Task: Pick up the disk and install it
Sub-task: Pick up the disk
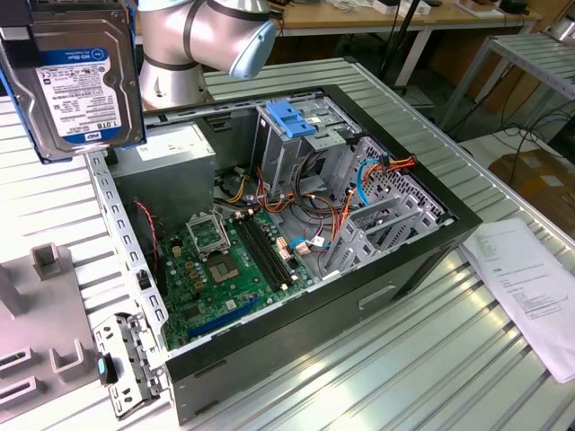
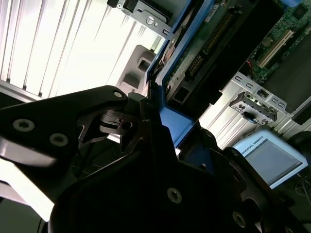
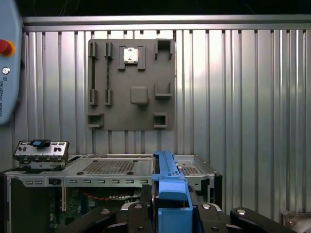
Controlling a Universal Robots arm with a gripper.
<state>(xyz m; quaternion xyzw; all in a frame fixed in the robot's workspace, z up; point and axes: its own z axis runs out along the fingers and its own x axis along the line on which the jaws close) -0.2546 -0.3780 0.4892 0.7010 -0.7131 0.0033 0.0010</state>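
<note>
Ribbed tabletop point(image 3: 243, 97) beneath disk point(image 1: 76, 81) in hand point(image 3: 167, 211)

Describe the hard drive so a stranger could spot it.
Find the open black computer case on the ribbed metal table. Above its corner at the exterior view's left hangs the flat blue-framed silver-grey hard drive. Unlike the blue plastic handle inside the case, it carries a white-and-blue label.

The exterior view looks down at a slant from above the table point(image 1: 467, 359) into the open computer case point(image 1: 296, 337), with the disk point(image 1: 76, 81) close to its lens. The first wrist view faces past the disk's blue edge and the case toward a grey holder plate point(image 3: 131, 82). The second wrist view sits tight against the disk, with the case beyond. All three share the disk and the case.
</note>
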